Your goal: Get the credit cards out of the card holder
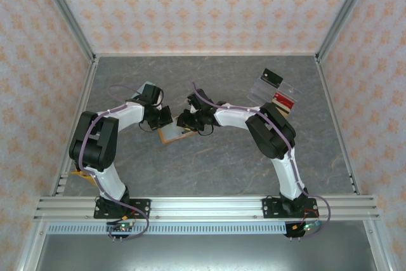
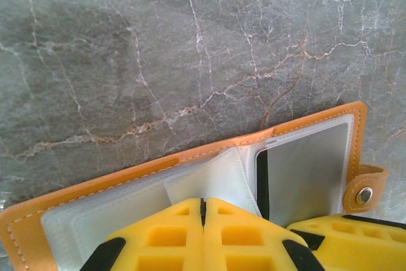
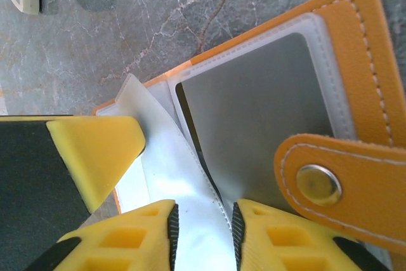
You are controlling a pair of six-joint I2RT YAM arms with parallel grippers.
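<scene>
The orange card holder [image 1: 172,134] lies open mid-table between both grippers. My left gripper [image 2: 203,202] is shut, its yellow fingertips down on the greyish pockets [image 2: 212,172]; I cannot tell whether a leaf is pinched. My right gripper [image 3: 203,220] is open, with a white pocket leaf [image 3: 171,163] lying loosely between its jaws. A card with a dark edge [image 3: 254,112] sits in the right-hand pocket, its face grey through the plastic. The holder's snap strap [image 3: 330,185] lies beside that pocket. A reddish credit card [image 1: 283,99] rests in the clear tray [image 1: 279,88].
The clear tray stands at the back right, and a black card [image 1: 273,76] lies at its far end. A pale box [image 1: 147,90] lies behind the left arm. Marbled grey tabletop [image 2: 190,49] stretches beyond the holder. Patterned walls close off three sides.
</scene>
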